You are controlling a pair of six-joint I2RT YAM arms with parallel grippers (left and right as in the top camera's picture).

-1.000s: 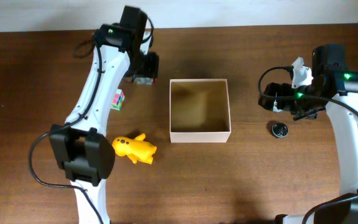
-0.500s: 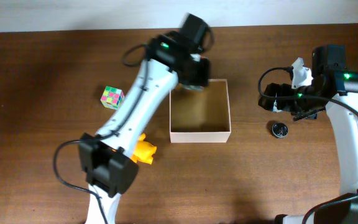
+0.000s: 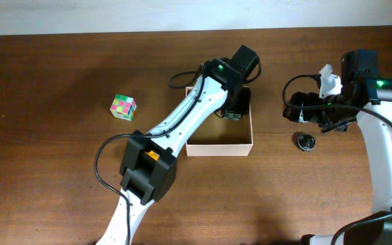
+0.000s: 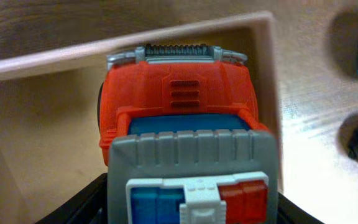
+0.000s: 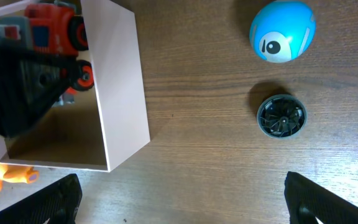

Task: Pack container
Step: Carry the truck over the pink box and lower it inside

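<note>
your left gripper (image 3: pixel 234 109) is clamped on a red toy truck (image 4: pixel 179 93), held over the upper right corner of the container (image 3: pixel 220 148). the container sits mid-frame on the worktop (image 3: pixel 46 170). your right gripper (image 3: pixel 305 110) hangs at frame right, fingers wide apart.

Colourful cube (image 3: pixel 123 106), blue ball (image 5: pixel 282 31), black disc (image 5: pixel 281 116) on wooden table (image 3: pixel 46 170)

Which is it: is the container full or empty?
Empty: the container shows bare floor; the left gripper holds the toy truck at its opening.
</note>
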